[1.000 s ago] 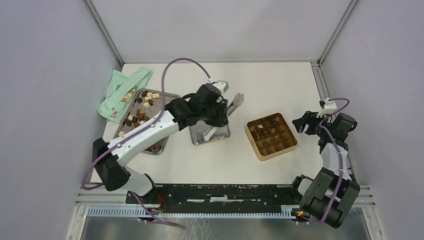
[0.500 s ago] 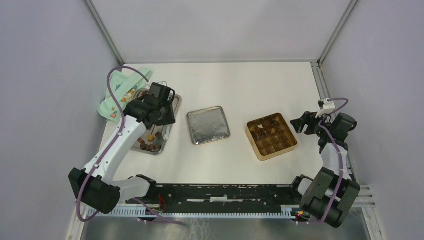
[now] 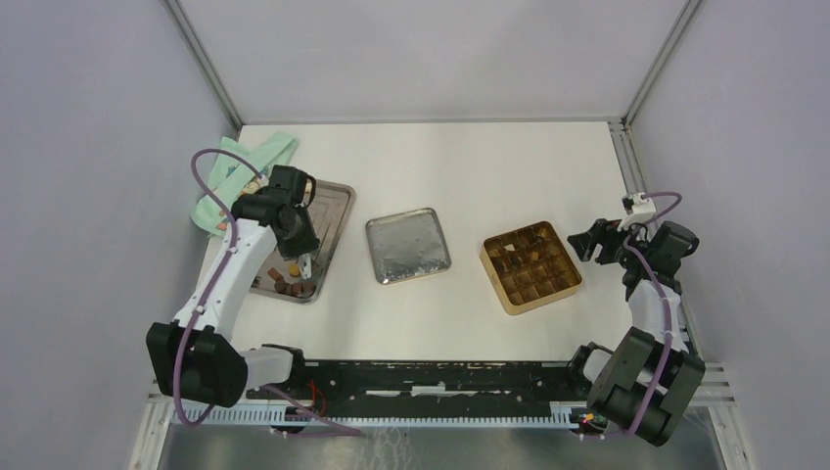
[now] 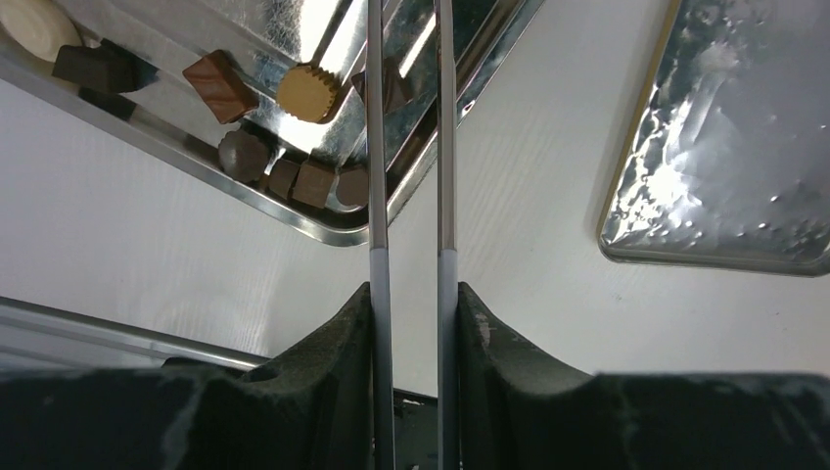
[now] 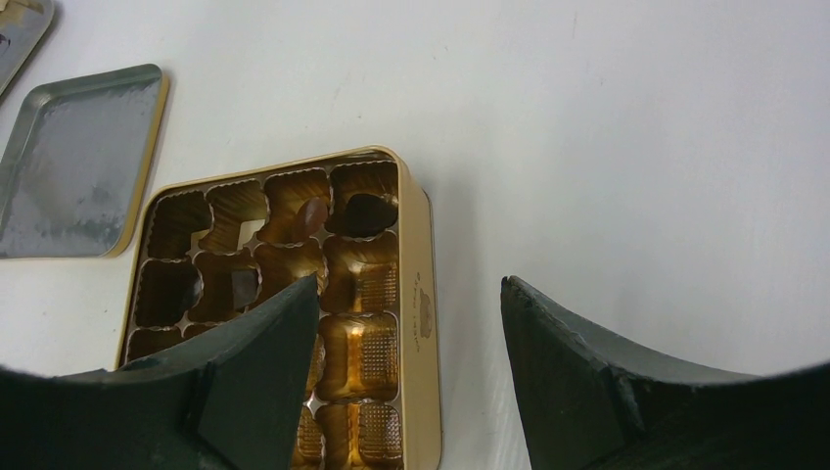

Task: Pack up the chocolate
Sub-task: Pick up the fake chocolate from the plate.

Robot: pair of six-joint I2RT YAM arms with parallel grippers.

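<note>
Clamping tweezers (image 4: 375, 147), left gripper (image 4: 410, 304) hangs above the tray's (image 4: 176, 157) chocolate (image 4: 308, 91); straddle one piece squarely before squeezing. Right gripper (image 5: 409, 294) gapes empty.

- My left gripper (image 4: 413, 294) sits at btm of view, fingers (image 4: 328, 338) pinched onto the tweezers (image 4: 377, 196). The 2 metal arms run parallel w/ a gap, up & out the top edge; tips not vis.
- Steel tray (image 4: 235, 24) upper L; tweezers cross over its near corner.
- Chocolate chunks (image 4: 284, 178) in it: cream-white chunk (image 4: 29, 24) far L, dk block (image 4: 93, 67) next to it, mid-brown square (image 4: 220, 86) tilted, tan fluted round (image 4: 308, 93) just beside that.
- Dk round chunk (image 4: 245, 154) + brown bits (image 4: 315, 181) packed against the rim in the corner.
- Another dk chunk (image 4: 391, 90) shows betw the tweezer arms; can't tell if they touch it.
- Silver flat tray (image 4: 724, 147) on R, apart from the first, white table (image 4: 529, 196) betw them.
</note>
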